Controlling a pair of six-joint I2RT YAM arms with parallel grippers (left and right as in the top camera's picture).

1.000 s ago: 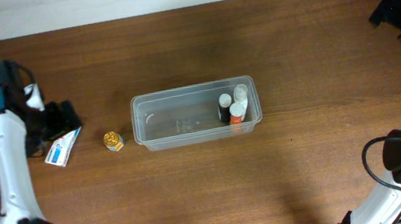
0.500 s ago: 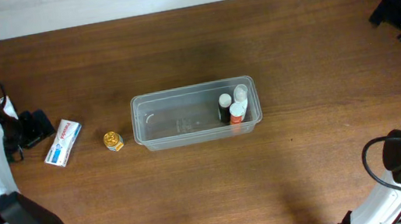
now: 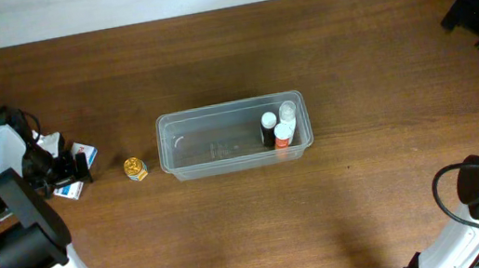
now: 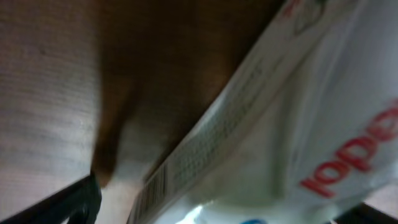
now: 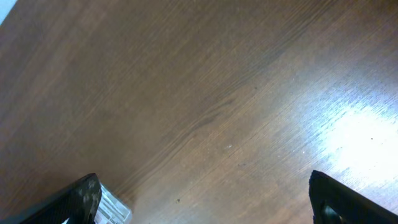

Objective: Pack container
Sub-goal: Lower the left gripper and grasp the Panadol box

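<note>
Left gripper [image 3: 63, 168] was off to the left of the tube [image 3: 84, 155] half a second ago and is now right on top of it. Tube itself looks unmoved. In the left wrist view the tube [image 4: 280, 124] fills about the right half of the frame, and the dark fingers [image 4: 78, 202] sit only at the bottom corners. So the jaws are apart and straddling it, not clamped yet. Reads as lining up a grasp, with closing on the tube the likely next step.

Small gold item [image 3: 135, 168] lies loose just left of the container [image 3: 217, 111], unchanged. The container is mid-table, with three small bottles [image 3: 280, 125] standing at its right end and the rest bare. Two pieces are still outside.

Right gripper [image 5: 202, 199] is parked far right over bare wood, fingers spread wide, holding nothing.
</note>
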